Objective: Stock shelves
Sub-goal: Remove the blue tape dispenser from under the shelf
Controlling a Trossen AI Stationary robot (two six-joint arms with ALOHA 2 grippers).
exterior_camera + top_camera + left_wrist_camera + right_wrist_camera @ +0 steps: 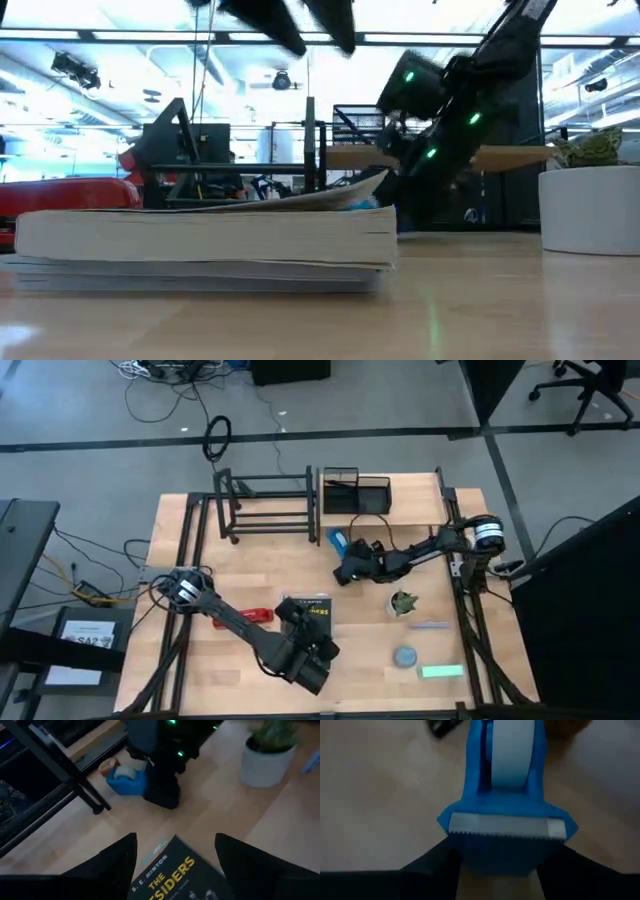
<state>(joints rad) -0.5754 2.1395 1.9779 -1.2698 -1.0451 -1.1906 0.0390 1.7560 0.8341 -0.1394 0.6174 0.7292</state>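
The right gripper point(495, 870), jaws spread wide around the blue tape dispenser point(502, 805), sits at 12 o'clock on the tabletop point(200, 560) beside the black rack point(265, 505), while the left gripper point(175, 865) hovers wide over the book point(307, 612).

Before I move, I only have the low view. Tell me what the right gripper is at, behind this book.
Observer: The right gripper is at a blue tape dispenser that lies on the table.
Operator: Place that dispenser against the shelves.
Observer: It is just in front of the black rack, off its right-hand corner, and not on any tier.
Operator: Now give me the left gripper.
Observer: The left gripper is open above the book, one finger to either side of the cover's end.
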